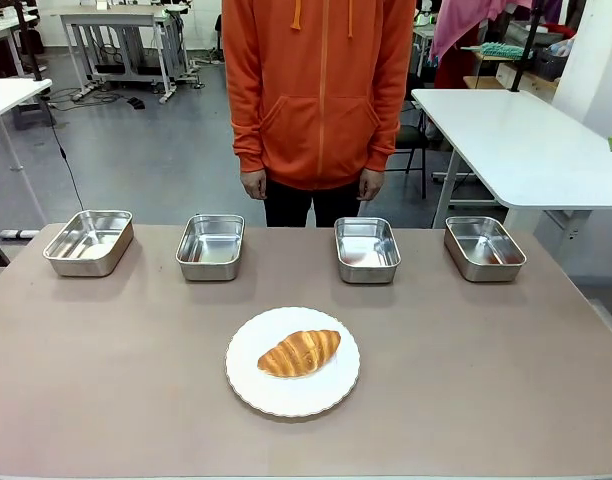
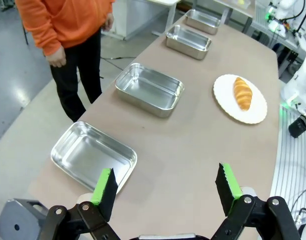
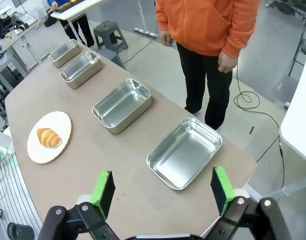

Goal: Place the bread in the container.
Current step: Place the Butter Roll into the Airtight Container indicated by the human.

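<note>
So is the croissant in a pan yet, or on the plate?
On the plate: the croissant lies on the white plate, and the four steel pans behind it are all empty.

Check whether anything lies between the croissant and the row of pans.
Nothing visible does. The croissant sits on its plate, and bare table separates it from the four empty pans along the far edge.
</note>
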`<action>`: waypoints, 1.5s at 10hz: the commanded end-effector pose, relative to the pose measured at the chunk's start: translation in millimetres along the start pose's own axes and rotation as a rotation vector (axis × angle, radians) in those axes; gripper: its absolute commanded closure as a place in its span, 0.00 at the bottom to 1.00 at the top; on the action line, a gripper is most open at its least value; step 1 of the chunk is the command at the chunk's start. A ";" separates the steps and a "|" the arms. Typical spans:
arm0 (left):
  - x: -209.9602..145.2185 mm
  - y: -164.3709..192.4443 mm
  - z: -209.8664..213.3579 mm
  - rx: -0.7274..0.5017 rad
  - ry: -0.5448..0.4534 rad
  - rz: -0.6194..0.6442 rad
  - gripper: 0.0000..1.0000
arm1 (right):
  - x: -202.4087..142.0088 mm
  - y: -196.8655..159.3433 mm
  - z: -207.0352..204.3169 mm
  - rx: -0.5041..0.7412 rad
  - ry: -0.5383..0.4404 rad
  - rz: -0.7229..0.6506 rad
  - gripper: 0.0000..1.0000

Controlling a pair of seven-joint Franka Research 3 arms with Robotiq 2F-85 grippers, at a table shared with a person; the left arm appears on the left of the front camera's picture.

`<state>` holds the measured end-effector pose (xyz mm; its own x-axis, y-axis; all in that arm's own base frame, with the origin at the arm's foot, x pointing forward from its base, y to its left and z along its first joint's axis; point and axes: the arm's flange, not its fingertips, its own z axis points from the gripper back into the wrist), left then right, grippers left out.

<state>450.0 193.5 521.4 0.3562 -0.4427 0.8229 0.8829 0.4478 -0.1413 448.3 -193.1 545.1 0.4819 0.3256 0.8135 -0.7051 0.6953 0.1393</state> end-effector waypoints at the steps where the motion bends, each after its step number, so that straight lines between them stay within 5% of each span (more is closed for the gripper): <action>1: 0.7 -0.6 0.7 0.000 -0.001 -0.005 0.00 | 0.9 -0.2 -0.5 0.008 -0.010 -0.001 0.00; 15: 0.7 -0.6 0.7 0.000 -0.001 -0.005 0.00 | 0.9 -0.2 -0.5 0.008 -0.010 -0.001 0.00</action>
<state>449.8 193.9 521.5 0.3567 -0.4440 0.8220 0.8826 0.4487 -0.1406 447.4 -193.1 544.2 0.4893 0.3302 0.8072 -0.7047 0.6949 0.1429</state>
